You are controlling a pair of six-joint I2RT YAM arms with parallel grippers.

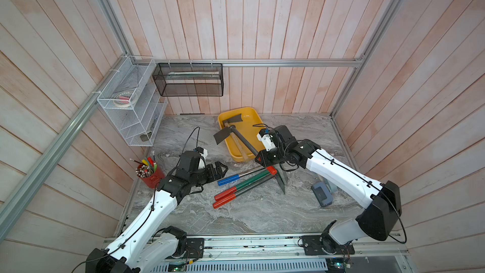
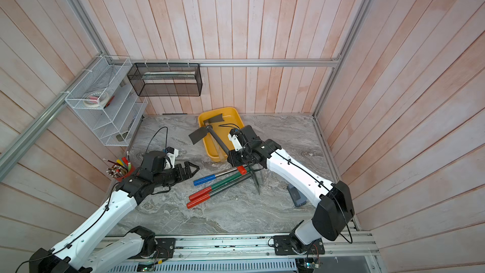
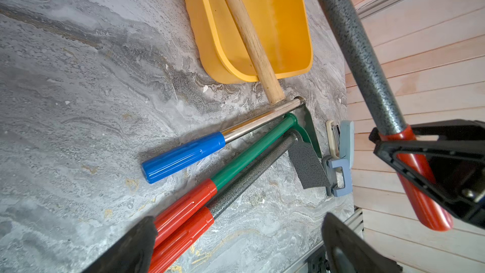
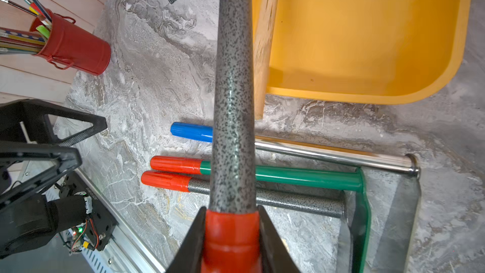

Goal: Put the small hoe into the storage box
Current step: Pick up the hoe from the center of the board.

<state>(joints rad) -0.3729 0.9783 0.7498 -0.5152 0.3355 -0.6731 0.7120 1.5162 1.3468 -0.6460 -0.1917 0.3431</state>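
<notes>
The small hoe (image 1: 242, 140) hangs tilted over the storage box (image 1: 250, 128), its speckled grey metal shaft crossing the yellow plastic tray and its flat dark blade jutting past the rim over the table (image 1: 236, 214). The right fingers (image 4: 194, 240) are clamped tight on its red ribbed grip. A wooden-handled hoe (image 3: 246, 30) lies inside the box, its handle end sticking out over the rim. Three more tools lie side by side on the grey marbled table: a blue-gripped chrome one (image 3: 183, 156), a green-shafted one (image 3: 249, 153) and a speckled one (image 3: 249, 179). The left fingers (image 3: 126, 248) are spread wide, holding nothing, near the tools' grips.
</notes>
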